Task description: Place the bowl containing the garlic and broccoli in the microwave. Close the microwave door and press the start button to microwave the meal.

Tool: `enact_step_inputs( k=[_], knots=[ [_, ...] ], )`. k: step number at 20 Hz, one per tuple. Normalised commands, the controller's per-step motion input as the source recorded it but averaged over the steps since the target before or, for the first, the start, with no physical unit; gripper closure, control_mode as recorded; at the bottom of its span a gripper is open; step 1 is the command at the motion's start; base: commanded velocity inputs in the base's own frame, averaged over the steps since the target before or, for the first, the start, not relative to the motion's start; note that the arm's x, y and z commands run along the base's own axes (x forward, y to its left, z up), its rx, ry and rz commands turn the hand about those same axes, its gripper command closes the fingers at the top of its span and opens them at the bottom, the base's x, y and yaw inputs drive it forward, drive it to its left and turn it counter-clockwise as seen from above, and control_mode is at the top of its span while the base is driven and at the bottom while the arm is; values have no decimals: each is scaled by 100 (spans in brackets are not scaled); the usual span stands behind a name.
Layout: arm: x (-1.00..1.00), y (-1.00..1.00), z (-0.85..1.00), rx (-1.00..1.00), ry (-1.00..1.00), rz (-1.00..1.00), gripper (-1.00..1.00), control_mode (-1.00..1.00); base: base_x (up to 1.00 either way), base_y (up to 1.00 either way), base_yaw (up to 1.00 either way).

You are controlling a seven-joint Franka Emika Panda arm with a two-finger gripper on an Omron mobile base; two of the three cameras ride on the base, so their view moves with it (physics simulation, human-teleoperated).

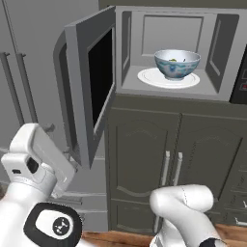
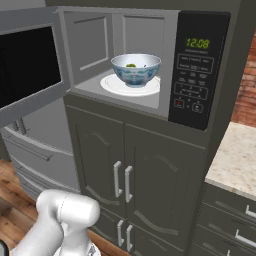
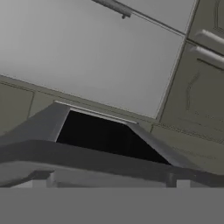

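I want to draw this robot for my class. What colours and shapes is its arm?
The arm is glossy white, built from chunky rounded tubes with a boxier block near the top. One joint carries a round black cap with a small white mark. A dark slot sits on the block's side. A fat white elbow bulges like a ball. No cables show. The claw isn't clear enough to draw.

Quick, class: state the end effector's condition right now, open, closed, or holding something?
End effector: open and empty, beside the open microwave door; the bowl already sits inside the microwave.
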Motion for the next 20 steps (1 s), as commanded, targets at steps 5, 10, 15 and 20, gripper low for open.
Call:
enact_step_inputs(
  k=[5, 10, 15, 20],
  knots=[
    [68, 71, -11, -8, 11, -1, -100, -100, 0, 0, 0],
    [62, 27, -1, -2, 5, -11, -100, -100, 0, 0, 0],
    [34, -35, 0, 0, 0, -27, -100, -100, 0, 0, 0],
    [-4, -99, 3, 3, -12, -28, -100, -100, 0, 0, 0]
  ],
)
